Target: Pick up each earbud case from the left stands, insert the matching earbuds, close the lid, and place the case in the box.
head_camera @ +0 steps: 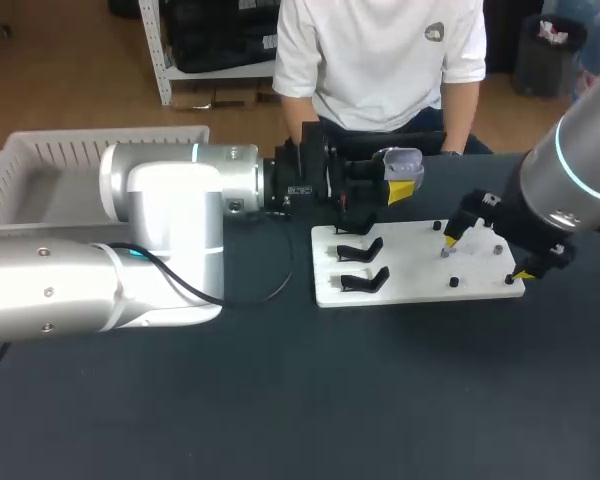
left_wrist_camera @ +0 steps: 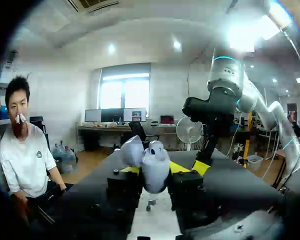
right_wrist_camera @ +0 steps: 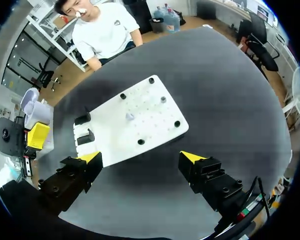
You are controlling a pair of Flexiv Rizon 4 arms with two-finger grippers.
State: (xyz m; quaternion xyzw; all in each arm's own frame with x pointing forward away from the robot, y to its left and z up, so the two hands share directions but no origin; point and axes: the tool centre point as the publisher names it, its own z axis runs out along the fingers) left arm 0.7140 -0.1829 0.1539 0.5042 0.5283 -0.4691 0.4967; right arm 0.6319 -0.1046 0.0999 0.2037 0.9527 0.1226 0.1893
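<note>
left gripper (left_wrist_camera: pixel 154 172) clenched on open earbud case (head_camera: pixel 400 159), held over white board's (head_camera: pixel 420 288) far edge. right gripper (right_wrist_camera: pixel 140 157) released above board; best descend squarely over pale earbud (right_wrist_camera: pixel 130 116), case level.

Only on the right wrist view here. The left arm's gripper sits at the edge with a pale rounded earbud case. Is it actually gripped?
Observer: Yes. In the left wrist view the left gripper is shut on the pale grey rounded plastic earbud case, with a finger against each side.
Operator: Lid state?
Observer: The lid stands open, tipped back to one side of the case.
Operator: Where's the box?
Observer: In the head view, the pale slatted plastic basket sits at the rear left of the dark table.
</note>
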